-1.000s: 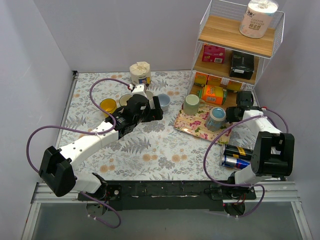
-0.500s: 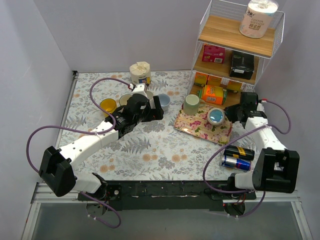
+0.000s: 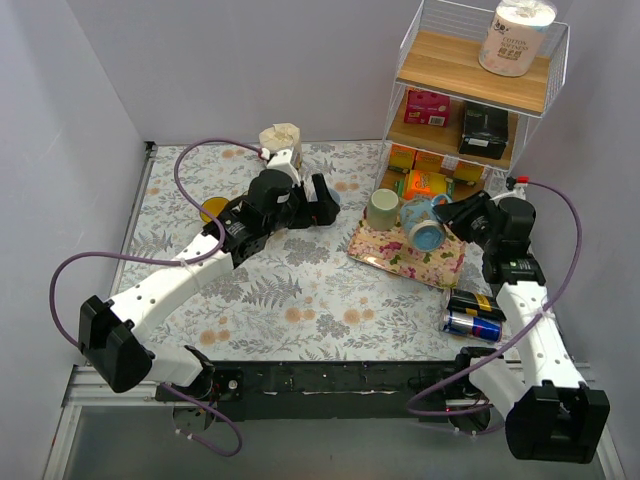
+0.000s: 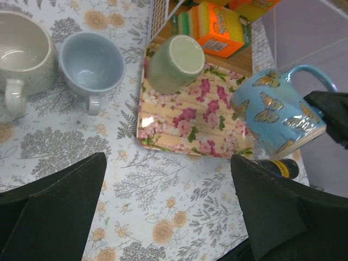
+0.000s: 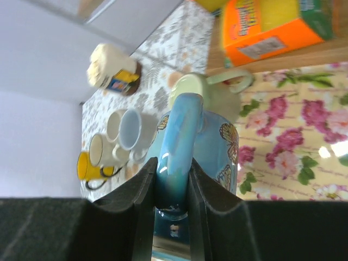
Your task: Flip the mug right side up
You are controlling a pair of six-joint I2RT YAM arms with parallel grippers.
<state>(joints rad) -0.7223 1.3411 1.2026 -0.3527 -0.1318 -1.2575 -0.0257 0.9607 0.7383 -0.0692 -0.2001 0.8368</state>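
The right pincer (image 3: pixel 455 215) is clenched on the handle of the blue butterfly mug (image 3: pixel 425 222). In the right wrist view its two dark fingers (image 5: pixel 142 185) press the handle from either side. The mug's body (image 5: pixel 201 147) reaches out beyond the fingertips. I see the mug tilted well off upright, neither mouth up nor mouth down, and hanging over the floral tray (image 3: pixel 385 250) just below the pincer. It looks lifted off the tray, though I cannot confirm a gap from these views.

A green mug (image 3: pixel 381 208) stands on the tray just past the held mug, on the side away from the right pincer. An orange box (image 5: pixel 272 27) sits on the lowest level of the wire shelf rack (image 3: pixel 470 85), beside the pincer's fingertips. Two drink cans (image 3: pixel 475 313) lie on the desk (image 3: pixel 300 290), back along the right arm behind the pincer.

The left pincer (image 3: pixel 322 205) hovers released over the desk with its fingers spread wide and nothing between them. In its wrist view a pale blue cup (image 4: pixel 89 62) and a white mug (image 4: pixel 22 54) sit ahead of the left finger. The tray (image 4: pixel 179 125) and the held mug (image 4: pixel 277 117) lie ahead of the right finger. A yellow mug (image 3: pixel 213 211) rests on the desk, off to the left behind that pincer.
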